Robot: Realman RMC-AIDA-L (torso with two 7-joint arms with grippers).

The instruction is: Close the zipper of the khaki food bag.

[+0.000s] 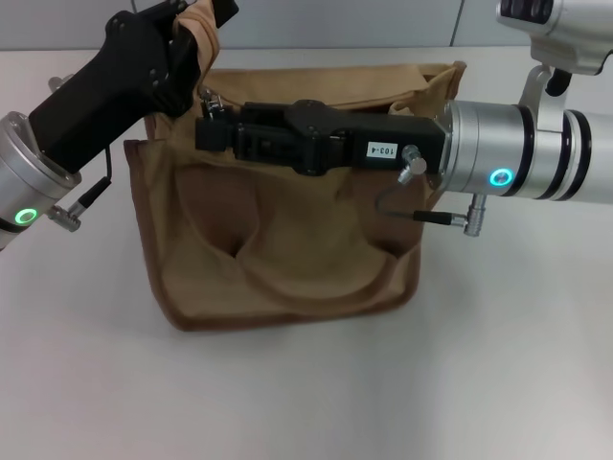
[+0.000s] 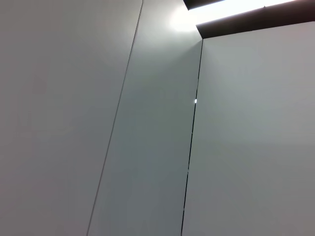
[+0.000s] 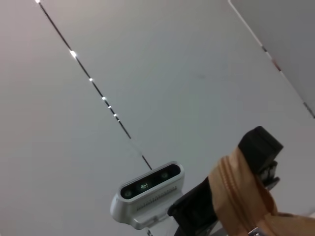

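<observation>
The khaki food bag point(image 1: 287, 230) stands on the white table, its front pocket facing me. At the bag's upper left corner my left gripper point(image 1: 194, 21) is shut on the raised tan end of the zipper strip point(image 3: 240, 195). In the right wrist view that strip runs up beside one black finger point(image 3: 261, 146). My right gripper point(image 1: 207, 126) lies across the bag's top, with its tip at the left end by the small silver pull tab point(image 1: 213, 99). Its fingers are about half open there. The arm hides most of the zip line.
The white table point(image 1: 498, 364) spreads around the bag. A grey wall runs behind it. The left wrist view holds only wall panels point(image 2: 147, 147) and a ceiling light. The left arm's wrist camera point(image 3: 147, 189) shows in the right wrist view.
</observation>
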